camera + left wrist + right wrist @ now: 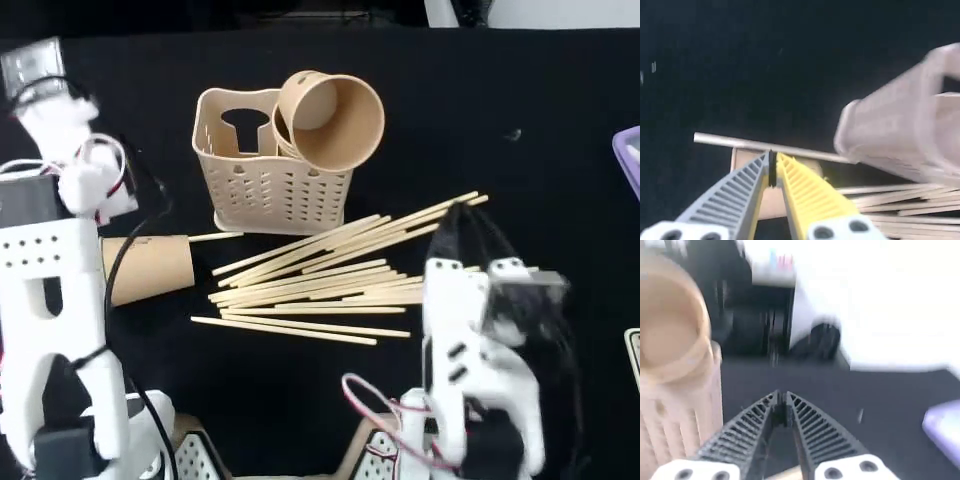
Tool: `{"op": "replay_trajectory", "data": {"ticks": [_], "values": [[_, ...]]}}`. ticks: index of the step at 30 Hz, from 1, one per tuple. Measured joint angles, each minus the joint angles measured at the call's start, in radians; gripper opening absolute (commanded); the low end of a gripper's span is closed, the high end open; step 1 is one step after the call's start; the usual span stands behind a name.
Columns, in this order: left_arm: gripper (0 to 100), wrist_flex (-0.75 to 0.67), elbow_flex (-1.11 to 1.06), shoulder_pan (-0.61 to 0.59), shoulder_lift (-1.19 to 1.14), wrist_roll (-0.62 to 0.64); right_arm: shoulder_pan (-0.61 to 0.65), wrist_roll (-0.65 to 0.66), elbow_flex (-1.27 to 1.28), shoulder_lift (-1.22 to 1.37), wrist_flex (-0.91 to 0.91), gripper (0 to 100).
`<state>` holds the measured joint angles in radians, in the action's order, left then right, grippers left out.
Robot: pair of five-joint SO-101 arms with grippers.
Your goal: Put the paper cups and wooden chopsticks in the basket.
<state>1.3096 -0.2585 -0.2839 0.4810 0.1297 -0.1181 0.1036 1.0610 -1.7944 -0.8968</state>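
Observation:
A beige slotted basket [265,185] stands at the back middle of the table with two nested paper cups [330,118] tilted in it. Another paper cup [150,268] lies on its side beside the left arm [50,280]. Several wooden chopsticks [320,280] lie fanned out in front of the basket. My left gripper [772,167] is shut, its tips over the lying cup [747,157] and a single chopstick [805,151]; the basket [905,135] is close by. My right gripper [781,407] is shut and raised, with the basket [675,410] and a cup [667,335] beside it; from above the right gripper [462,228] hangs over the chopsticks' far ends.
A purple object [628,160] sits at the table's right edge. Black cloth [500,130] covers the table, with open room behind and right of the basket. Cables [380,410] trail at the arm bases near the front edge.

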Motion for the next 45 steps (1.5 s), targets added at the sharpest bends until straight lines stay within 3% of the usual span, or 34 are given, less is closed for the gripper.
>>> {"op": "replay_trajectory", "data": {"ticks": [8, 16, 23, 29, 45], "values": [[3, -0.5, -0.568, 0.005, 0.253, 0.032, 0.216, 0.006, -0.471, 0.4, 0.0, 1.1], [3, -0.793, -1.011, 0.011, 0.594, 0.037, 0.367, 0.006, -0.707, 0.937, 0.018, 1.1], [3, -0.824, -1.129, 0.014, 0.76, 0.037, 0.402, 0.006, -0.784, 1.14, 0.057, 1.1], [3, -0.824, -1.137, 0.014, 0.787, 0.037, 0.402, 0.006, -0.802, 1.224, 0.195, 1.1], [3, -0.824, -1.137, 0.014, 0.787, 0.037, 0.493, 0.006, -0.802, 1.252, 0.315, 1.1]]}}
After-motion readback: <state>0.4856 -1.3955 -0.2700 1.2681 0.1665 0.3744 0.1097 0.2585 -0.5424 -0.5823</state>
